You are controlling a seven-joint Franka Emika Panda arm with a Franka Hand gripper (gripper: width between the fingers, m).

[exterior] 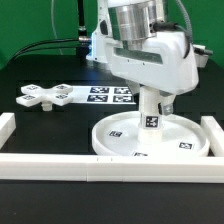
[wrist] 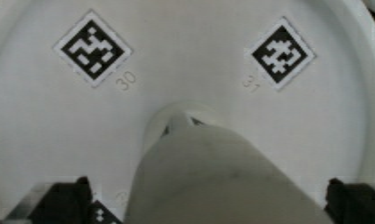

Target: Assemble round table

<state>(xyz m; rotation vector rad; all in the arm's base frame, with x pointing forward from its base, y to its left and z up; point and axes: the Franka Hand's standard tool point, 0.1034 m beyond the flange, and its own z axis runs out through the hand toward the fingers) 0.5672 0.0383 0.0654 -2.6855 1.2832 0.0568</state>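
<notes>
The large round disc (exterior: 185,131) lies flat on the table at the exterior view's right. The short cylindrical leg (exterior: 151,118) stands upright at its centre. My gripper (exterior: 152,98) hangs straight over the leg, its fingers down on either side of the leg's top. In the wrist view the leg (wrist: 219,170) runs down to the disc (wrist: 184,60), which shows two square markers. The dark fingertips (wrist: 68,203) stand apart from the leg with a gap on each side, so the gripper (wrist: 210,206) is open. The cross-shaped foot piece (exterior: 45,96) lies at the exterior view's left.
The marker board (exterior: 110,95) lies behind the disc, between it and the foot piece. White border rails run along the front (exterior: 60,163), the left side (exterior: 6,125) and the right side (exterior: 214,130), close to the disc.
</notes>
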